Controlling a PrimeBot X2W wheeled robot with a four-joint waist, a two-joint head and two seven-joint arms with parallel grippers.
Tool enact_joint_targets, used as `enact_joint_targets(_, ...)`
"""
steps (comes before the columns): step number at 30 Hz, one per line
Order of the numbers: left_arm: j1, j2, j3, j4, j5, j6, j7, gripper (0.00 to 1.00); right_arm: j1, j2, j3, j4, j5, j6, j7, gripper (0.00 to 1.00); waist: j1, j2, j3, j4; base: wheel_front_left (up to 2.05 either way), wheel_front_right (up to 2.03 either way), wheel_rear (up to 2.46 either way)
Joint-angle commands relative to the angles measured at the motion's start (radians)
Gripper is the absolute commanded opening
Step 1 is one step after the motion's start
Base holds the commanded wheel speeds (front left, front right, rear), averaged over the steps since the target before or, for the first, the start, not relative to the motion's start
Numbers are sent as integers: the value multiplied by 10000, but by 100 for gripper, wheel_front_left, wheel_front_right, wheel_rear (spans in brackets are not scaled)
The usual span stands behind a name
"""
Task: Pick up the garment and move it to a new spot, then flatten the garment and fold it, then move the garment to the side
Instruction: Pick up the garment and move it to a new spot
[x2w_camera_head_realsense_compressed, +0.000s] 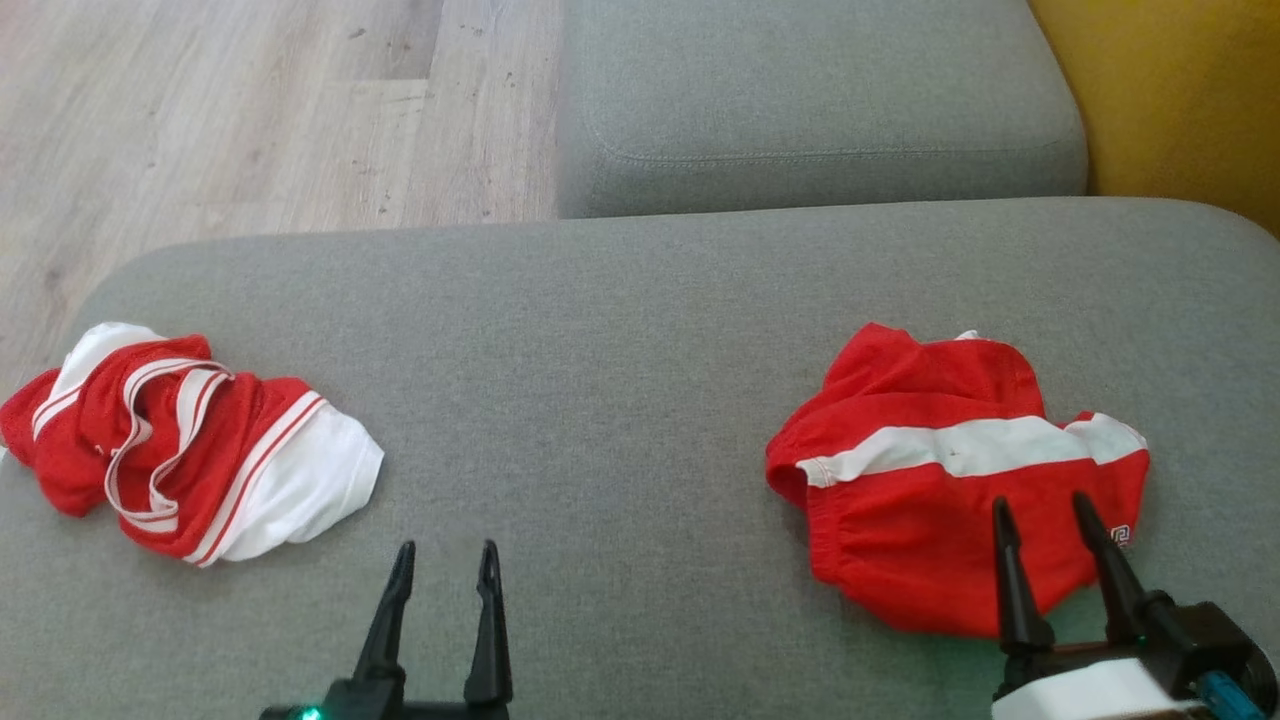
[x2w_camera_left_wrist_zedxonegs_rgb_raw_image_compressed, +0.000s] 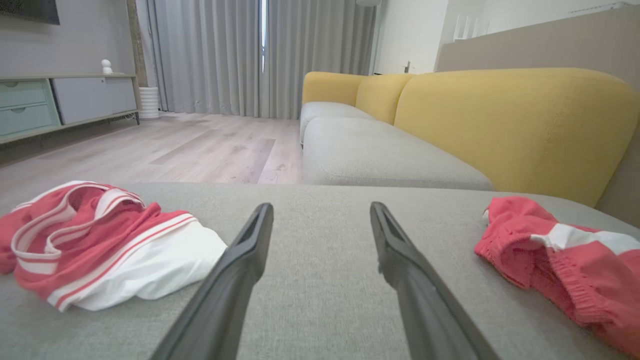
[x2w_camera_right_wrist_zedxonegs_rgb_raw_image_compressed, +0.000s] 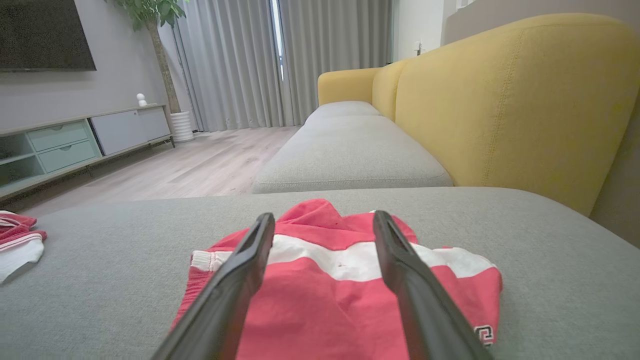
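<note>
Left fingers: the left gripper (x2w_camera_head_realsense_compressed: 447, 550) is spread wide and holds nothing, low in the middle of the head view.
Right fingers: the right gripper (x2w_camera_head_realsense_compressed: 1041, 502) is spread wide above the red shorts (x2w_camera_head_realsense_compressed: 900, 540) and pinches nothing.
Red shorts: at the right, on the grey sofa cushion (x2w_camera_head_realsense_compressed: 620, 400).
Red and white top (x2w_camera_head_realsense_compressed: 200, 440): far left, crumpled.
Done: nothing looks folded yet.
To do: probably the shorts and the top.
</note>
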Motion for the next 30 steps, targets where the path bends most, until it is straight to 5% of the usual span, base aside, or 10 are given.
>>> enact_joint_targets(1,-335,-212,534,-256,203,-143,-94,100,-256,-57,322,-272,-28,65,-26,100,1,-1,-9,-10,0,0,0)
enact_joint_targets(30,-93,-450,925,-368,490,-303,-95,100,-176,-57,797,-318,-320,65,-26,100,1,-1,-191,-237,0,0,0)
